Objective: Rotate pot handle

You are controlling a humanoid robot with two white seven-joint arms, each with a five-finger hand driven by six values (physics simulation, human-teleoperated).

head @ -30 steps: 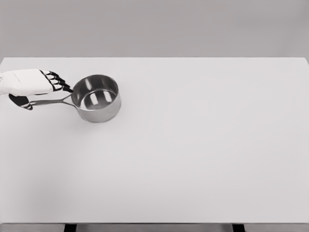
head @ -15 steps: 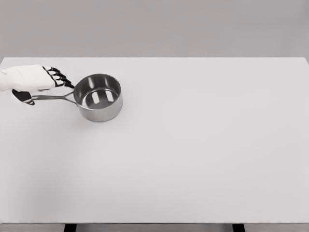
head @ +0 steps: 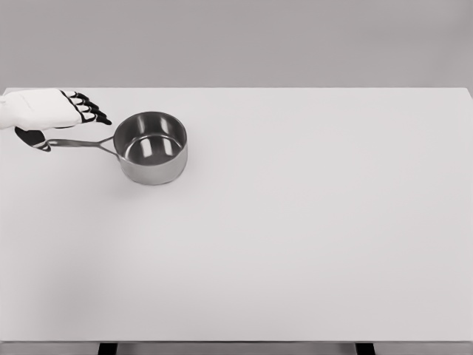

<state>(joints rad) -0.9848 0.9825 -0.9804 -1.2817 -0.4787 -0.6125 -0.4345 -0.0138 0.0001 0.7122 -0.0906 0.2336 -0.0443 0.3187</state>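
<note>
Pot (head: pixel 151 148) sits upright at far left of table (head: pixel 295 222), handle (head: pixel 77 143) pointing left under left hand (head: pixel 44 109), whose fingers look extended over the handle, thumb below, grip uncertain; best swing the handle end in an even arc, pot kept flat.

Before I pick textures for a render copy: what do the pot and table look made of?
The pot looks like polished steel: silvery, with bright reflections on its inner floor. Its handle looks like the same bare metal. The table is matte white with no glare; it could be laminate or painted board.
</note>
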